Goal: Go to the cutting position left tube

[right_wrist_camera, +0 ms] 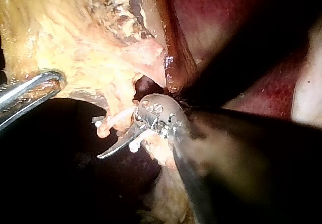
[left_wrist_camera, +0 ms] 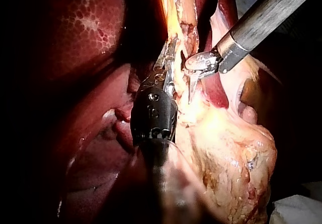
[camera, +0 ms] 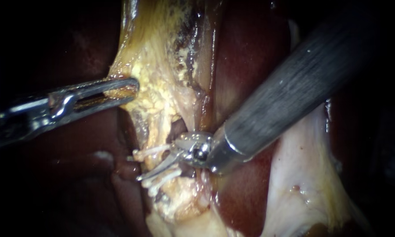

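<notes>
- At the clipped tube (camera: 155, 160), the right instrument (camera: 156, 170) lays its curved tip across the stretch between the upper clip (camera: 150, 152) and the lower clip (camera: 162, 180); whether that tip is open or closed cannot be told
- Up and to the left of the tube, the left instrument (camera: 129, 90) has its jaws clamped on yellow fatty tissue (camera: 162, 79), which appears to tension the tube
- Centre the tip on the tube midway between the clips, touching neither
- Set the tip square to the tube so that its full width lies within reach
- Hold the left traction steady; slack could let the tube slip aside
- Keep the point clear of the liver (camera: 237, 66) beside the tube
</notes>
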Robot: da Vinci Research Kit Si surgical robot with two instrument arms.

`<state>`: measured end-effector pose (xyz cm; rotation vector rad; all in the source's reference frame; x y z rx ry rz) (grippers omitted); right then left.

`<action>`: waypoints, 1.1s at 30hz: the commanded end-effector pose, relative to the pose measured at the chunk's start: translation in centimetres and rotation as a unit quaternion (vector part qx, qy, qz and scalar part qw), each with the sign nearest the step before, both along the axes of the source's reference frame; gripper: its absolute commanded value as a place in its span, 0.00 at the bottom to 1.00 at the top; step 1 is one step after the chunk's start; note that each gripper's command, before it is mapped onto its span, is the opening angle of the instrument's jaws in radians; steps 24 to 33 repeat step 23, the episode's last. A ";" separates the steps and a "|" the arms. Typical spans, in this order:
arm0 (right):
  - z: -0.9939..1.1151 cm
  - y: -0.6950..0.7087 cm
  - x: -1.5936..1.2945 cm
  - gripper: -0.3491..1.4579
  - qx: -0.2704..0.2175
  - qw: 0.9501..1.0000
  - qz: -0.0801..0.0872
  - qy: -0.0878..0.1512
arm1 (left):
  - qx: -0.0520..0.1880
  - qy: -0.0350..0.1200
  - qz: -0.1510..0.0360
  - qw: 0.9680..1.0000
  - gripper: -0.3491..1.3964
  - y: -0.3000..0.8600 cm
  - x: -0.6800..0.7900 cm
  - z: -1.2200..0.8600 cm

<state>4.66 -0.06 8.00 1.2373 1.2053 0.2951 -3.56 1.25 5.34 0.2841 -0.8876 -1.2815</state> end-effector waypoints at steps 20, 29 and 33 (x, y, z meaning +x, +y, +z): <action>0.03 -0.02 0.02 0.70 -0.002 1.000 0.002 -0.001 | 0.000 0.000 0.000 1.000 0.00 0.00 0.00 0.00; 0.03 -0.02 0.02 0.70 -0.002 1.000 0.002 -0.001 | 0.000 0.000 0.000 1.000 0.00 0.00 0.00 0.00; 0.03 -0.02 0.02 0.70 -0.002 1.000 0.002 -0.001 | 0.000 0.000 0.000 1.000 0.00 0.00 0.00 0.00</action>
